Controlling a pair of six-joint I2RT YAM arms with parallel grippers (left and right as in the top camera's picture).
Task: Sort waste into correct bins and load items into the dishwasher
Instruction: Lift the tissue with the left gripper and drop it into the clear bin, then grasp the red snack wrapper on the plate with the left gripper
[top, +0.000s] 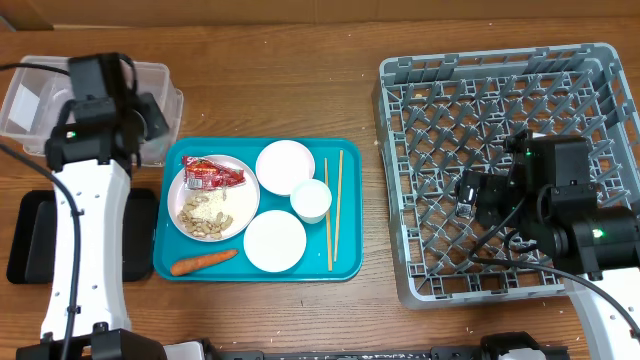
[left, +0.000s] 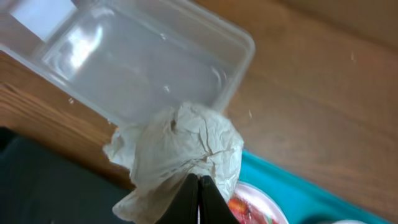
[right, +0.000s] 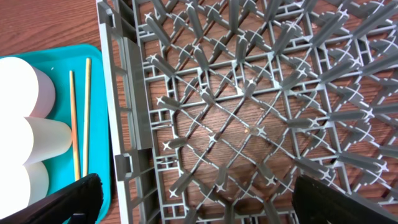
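My left gripper (left: 198, 186) is shut on the crumpled white tissue (left: 180, 149) and holds it over the near edge of the clear tub (left: 143, 62), which also shows in the overhead view (top: 30, 100). The black tray (top: 30, 240) lies at the left. On the teal tray (top: 345, 265), a plate (top: 212, 198) carries the red wrapper (top: 212, 174) and beige scraps (top: 208, 215). The carrot (top: 203, 262), two white bowls (top: 285, 165) (top: 274, 240), the cup (top: 311, 200) and the chopsticks (top: 333, 205) lie there too. My right gripper (right: 193, 202) is open over the grey dish rack (top: 395, 180).
The rack's grid floor of upright pegs (right: 249, 118) holds nothing. Its left wall (right: 121, 124) stands close to the teal tray's right edge (right: 93, 186). The wooden table (top: 300, 60) runs behind the tray.
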